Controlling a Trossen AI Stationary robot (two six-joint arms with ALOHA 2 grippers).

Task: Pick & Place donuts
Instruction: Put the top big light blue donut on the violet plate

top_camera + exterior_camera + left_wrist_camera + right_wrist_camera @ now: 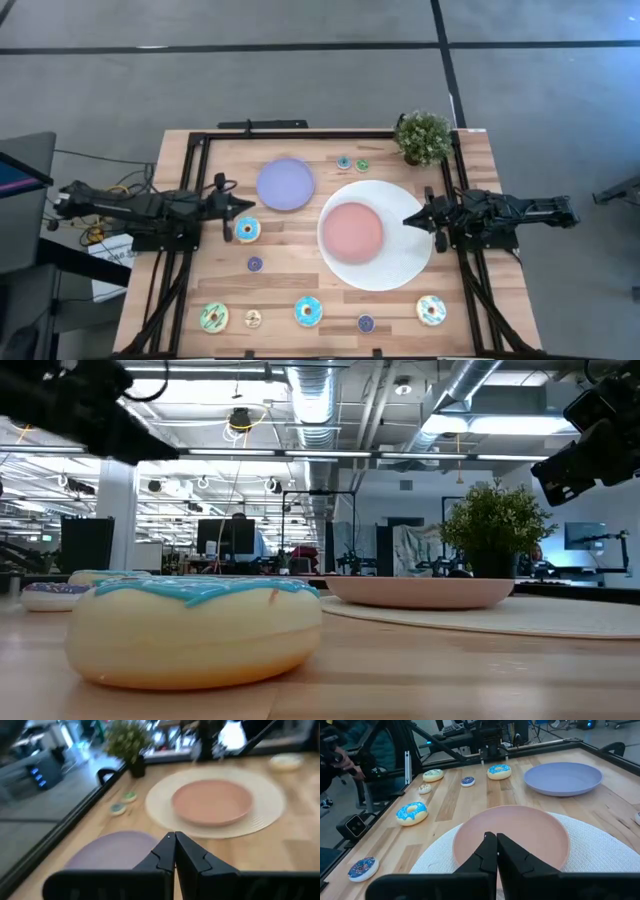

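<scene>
Pale wooden tabletop (290, 235) carries scattered donuts; I see both grippers' jaws pressed together. Left gripper (228, 229) sits just beside the blue-iced donut (247, 230); I'd spread its jaws wide, centre, descend. Right gripper (413, 219) waits.

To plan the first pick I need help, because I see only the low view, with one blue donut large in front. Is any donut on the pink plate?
Observer: No. From above, the pink plate holds nothing.
Operator: Where is the left gripper?
Observer: The left gripper is shut, and from above it shows next to a blue donut below the lilac plate.
Operator: And the right one?
Observer: The right gripper is shut, over the edge of the white mat under the pink plate.
</scene>
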